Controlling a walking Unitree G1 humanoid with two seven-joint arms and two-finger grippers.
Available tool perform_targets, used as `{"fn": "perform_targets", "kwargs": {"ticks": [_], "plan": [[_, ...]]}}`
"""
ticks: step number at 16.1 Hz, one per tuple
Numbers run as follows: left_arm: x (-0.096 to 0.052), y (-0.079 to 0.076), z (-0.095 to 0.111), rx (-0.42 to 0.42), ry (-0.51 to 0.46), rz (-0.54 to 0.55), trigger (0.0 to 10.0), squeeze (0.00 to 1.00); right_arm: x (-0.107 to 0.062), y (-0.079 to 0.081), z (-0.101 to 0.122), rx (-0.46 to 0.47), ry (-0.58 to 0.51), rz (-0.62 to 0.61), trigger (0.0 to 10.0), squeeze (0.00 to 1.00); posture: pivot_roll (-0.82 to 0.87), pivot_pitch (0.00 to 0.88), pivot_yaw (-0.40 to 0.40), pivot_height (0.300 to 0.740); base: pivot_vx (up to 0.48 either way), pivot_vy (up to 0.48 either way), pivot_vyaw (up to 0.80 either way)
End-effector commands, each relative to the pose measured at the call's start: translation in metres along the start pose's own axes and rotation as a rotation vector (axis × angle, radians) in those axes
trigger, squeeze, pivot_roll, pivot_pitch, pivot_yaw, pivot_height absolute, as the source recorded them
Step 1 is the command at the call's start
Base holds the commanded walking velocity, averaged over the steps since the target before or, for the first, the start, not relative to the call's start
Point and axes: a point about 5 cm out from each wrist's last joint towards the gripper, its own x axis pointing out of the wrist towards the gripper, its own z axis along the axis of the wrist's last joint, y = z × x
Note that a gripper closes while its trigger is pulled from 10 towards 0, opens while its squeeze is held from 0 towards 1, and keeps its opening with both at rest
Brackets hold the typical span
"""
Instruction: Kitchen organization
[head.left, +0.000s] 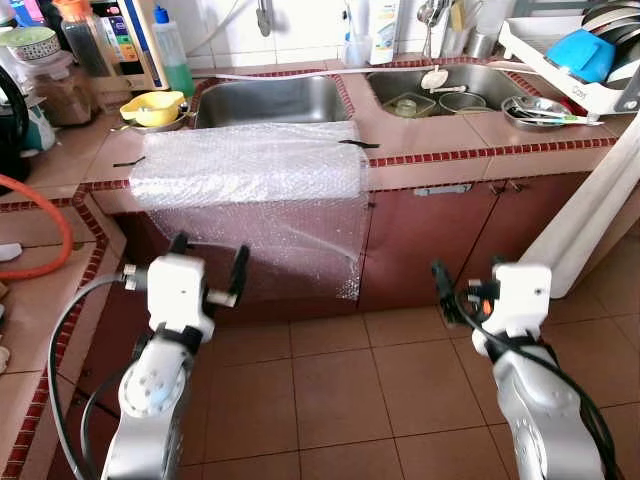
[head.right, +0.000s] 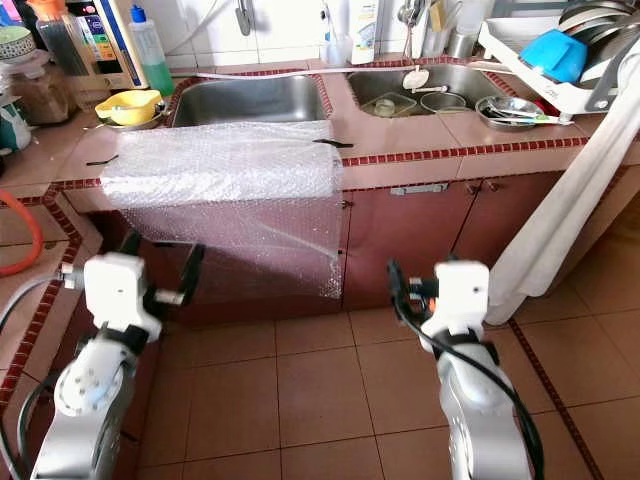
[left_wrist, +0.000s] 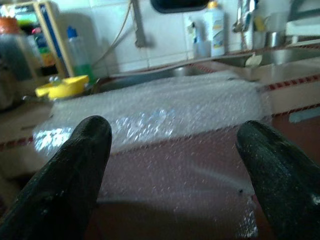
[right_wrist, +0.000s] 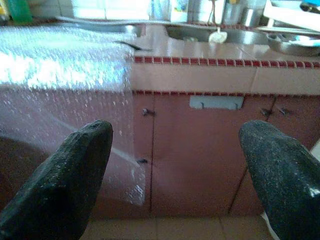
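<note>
While a sheet of bubble wrap (head.left: 255, 175) lies draped over the tiled counter (head.left: 430, 135) in front of the left sink basin (head.left: 275, 100), its lower half hangs down over the reddish cabinet doors (head.left: 430, 240), held at each top corner by a strip of dark tape. Seen from the robot's head, the sheet sits at about twelve o'clock from the left gripper (head.left: 208, 268) and at roughly ten o'clock from the right gripper (head.left: 462, 288).

Both arms are raised over the terracotta floor tiles (head.left: 340, 380), short of the cabinets. The left gripper's two black fingers (left_wrist: 65, 175) stand wide apart, nothing between them, aimed at the hanging wrap. The right gripper's fingers (right_wrist: 65, 175) are likewise spread and empty, facing the cabinet front just beside the sheet's edge.

Beyond the wrap, at eleven o'clock, a yellow bowl (head.left: 152, 106) rests on the counter near a bottle of green liquid (head.left: 172, 52). The right sink basin (head.left: 450, 90), at one o'clock, holds small bowls and a ladle. Farther right, a white dish rack (head.left: 575, 60) carries a blue bowl (head.left: 580, 52) and plates. A white cloth (head.left: 595, 210) hangs down at three o'clock, and an orange hose (head.left: 45, 235) curves over the side counter at nine o'clock.
</note>
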Motion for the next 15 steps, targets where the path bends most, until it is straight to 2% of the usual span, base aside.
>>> {"fn": "perform_targets", "kwargs": {"ticks": [1,3,4,5,7,8,11,13,15], "plan": [[-0.001,0.004,0.005,-0.007,-0.003,0.029,10.0,0.00,-0.002,-0.002,0.009,-0.042,-0.028,-0.032,10.0,0.00,-0.02,0.037,0.067,0.740,0.000,0.000,0.00],[-0.006,0.006,0.000,-0.021,0.039,0.042,10.0,0.00,-0.006,-0.005,0.009,-0.027,-0.046,-0.048,10.0,0.00,-0.03,0.040,0.067,0.740,0.000,0.000,0.00],[-0.004,0.007,-0.007,-0.067,0.071,0.079,10.0,0.00,-0.005,-0.007,0.009,-0.061,-0.048,-0.081,10.0,0.00,-0.03,0.040,0.074,0.740,0.000,0.000,0.00],[-0.001,0.006,-0.010,-0.068,0.082,0.077,10.0,0.00,-0.003,-0.009,0.010,-0.097,-0.058,-0.120,10.0,0.00,-0.03,0.039,0.075,0.740,0.000,0.000,0.00],[0.005,-0.004,-0.016,-0.110,0.111,0.048,10.0,0.00,0.002,-0.004,0.014,-0.033,-0.074,-0.171,10.0,0.00,-0.03,0.026,0.078,0.740,0.000,0.000,0.00],[0.008,-0.008,-0.018,-0.126,0.119,0.042,10.0,0.00,0.005,-0.001,0.013,-0.031,-0.074,-0.177,10.0,0.00,-0.03,0.016,0.078,0.740,0.000,0.000,0.00],[0.023,-0.018,-0.016,-0.120,0.093,-0.001,10.0,0.00,0.018,0.008,0.003,-0.009,-0.048,-0.195,10.0,0.00,0.00,0.000,0.019,0.740,0.000,0.000,0.00],[0.029,-0.008,-0.015,-0.120,0.085,0.038,10.0,0.00,0.024,0.014,0.004,-0.053,-0.055,-0.180,10.0,0.00,-0.01,0.000,0.012,0.740,0.000,0.000,0.00],[0.027,-0.006,-0.017,-0.122,0.091,0.045,10.0,0.00,0.026,0.016,0.000,-0.017,-0.025,-0.166,10.0,0.00,-0.01,0.000,0.030,0.740,0.000,0.000,0.00]]}}
